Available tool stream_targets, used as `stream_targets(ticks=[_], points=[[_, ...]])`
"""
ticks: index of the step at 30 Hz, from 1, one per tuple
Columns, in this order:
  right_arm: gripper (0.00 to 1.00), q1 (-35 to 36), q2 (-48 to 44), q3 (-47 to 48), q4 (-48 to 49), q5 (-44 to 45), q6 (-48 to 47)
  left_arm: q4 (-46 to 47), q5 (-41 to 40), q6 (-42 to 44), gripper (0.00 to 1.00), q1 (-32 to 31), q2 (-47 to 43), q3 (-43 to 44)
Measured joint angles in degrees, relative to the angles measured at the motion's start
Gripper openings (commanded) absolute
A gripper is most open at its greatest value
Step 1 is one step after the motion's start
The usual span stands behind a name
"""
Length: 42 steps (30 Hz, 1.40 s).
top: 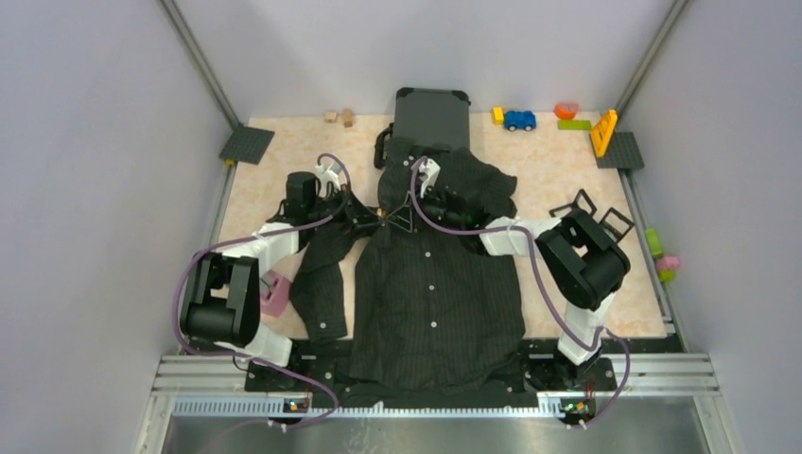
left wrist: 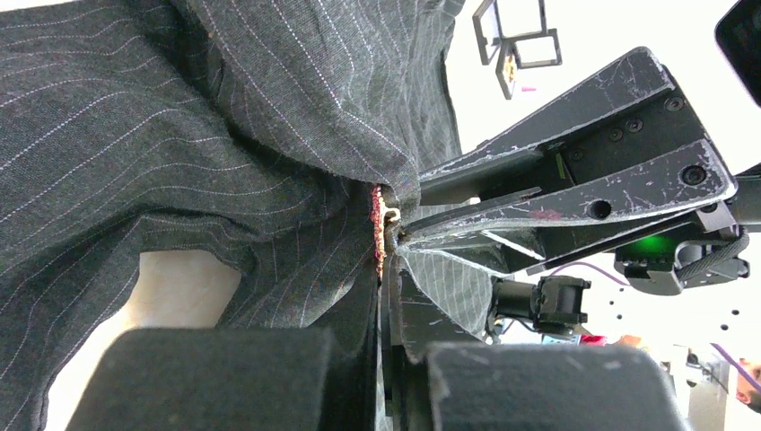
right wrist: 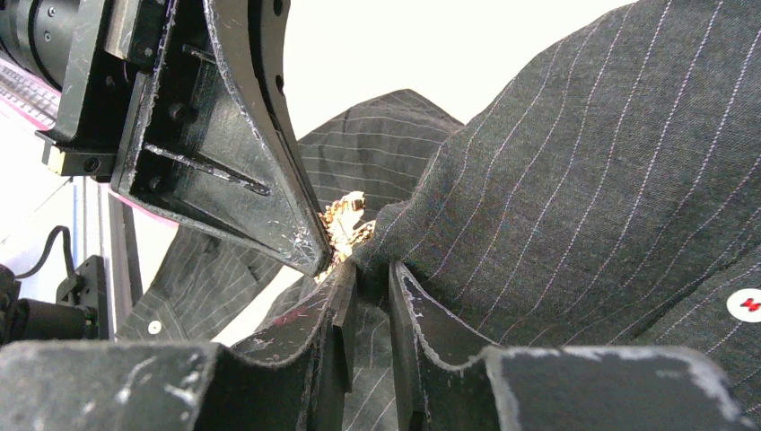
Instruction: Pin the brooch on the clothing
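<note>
Brooch (left wrist: 380, 229), small, gold and red and seen edge-on, sits at the tips of the left gripper (left wrist: 391, 278), whose jaws are narrow around it. It presses against a raised fold of the black pinstriped shirt (top: 435, 284). The shirt lies on the table (top: 558, 180) with its collar far and its hem at the near edge.

The right gripper (right wrist: 377, 274) has its jaws part open around that fold, which stands up just left of the button line, near the collar. The two grippers meet tip to tip.

The step in hand appears to be the pinning itself; whether the pin has passed through the cloth cannot be told. The next move likely calls for a small, steady push along the fold, with the cloth held taut.

No writing can be read. A small white round button (right wrist: 745, 303) on the chest bears red thread.
</note>
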Motion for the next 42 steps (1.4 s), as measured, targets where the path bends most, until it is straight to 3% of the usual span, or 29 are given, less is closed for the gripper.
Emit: stream_targets(ticks=[22, 42], points=[[0.22, -0.1, 2.0, 2.1, 0.3, -1.3, 1.5, -5.9, 1.2, 8.5, 0.00, 0.0, 0.3, 2.8], [0.13, 1.0, 4.0, 8.0, -7.6, -0.2, 0.8, -8.0, -1.7, 13.4, 0.00, -1.2, 0.2, 2.9]])
